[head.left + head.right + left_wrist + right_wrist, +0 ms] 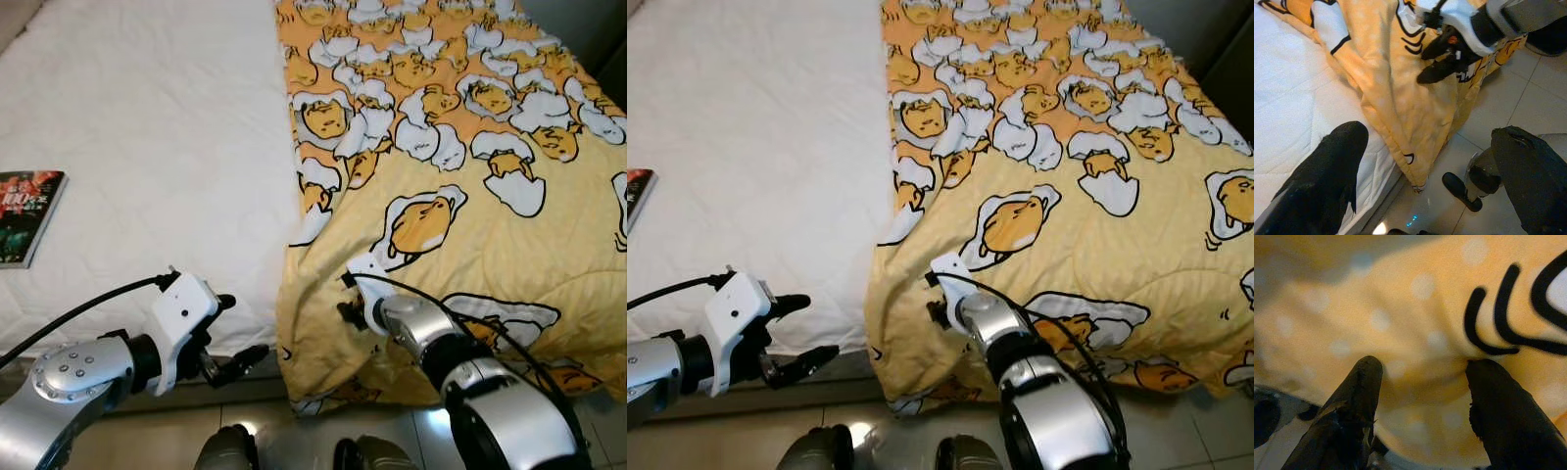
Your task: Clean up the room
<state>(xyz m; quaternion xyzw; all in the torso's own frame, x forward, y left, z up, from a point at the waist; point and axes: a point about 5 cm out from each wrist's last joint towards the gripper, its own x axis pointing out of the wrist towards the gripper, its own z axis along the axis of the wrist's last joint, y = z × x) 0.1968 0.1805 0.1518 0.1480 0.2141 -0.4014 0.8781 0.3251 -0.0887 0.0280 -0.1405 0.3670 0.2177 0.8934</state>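
The right hand (1422, 396), fingers spread, presses against the yellow blanket (460, 225) at its hanging foot-end corner, directly ahead; the left hand (235, 338), also spread, hovers beside the bed (147, 147) edge.

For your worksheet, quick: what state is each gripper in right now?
Left gripper: open, holding nothing.
Right gripper: open, fingers against the yellow blanket.

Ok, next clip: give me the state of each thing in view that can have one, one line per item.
Yellow blanket: spread over the right half of the bed, near corner hanging toward the floor, wrinkled.
White mattress: left half uncovered.
Book: closed, lying flat on the mattress.
Left end effector: open, holding nothing, hovering by the bed edge.
Right end effector: open, fingers pressed against the blanket's hanging edge.
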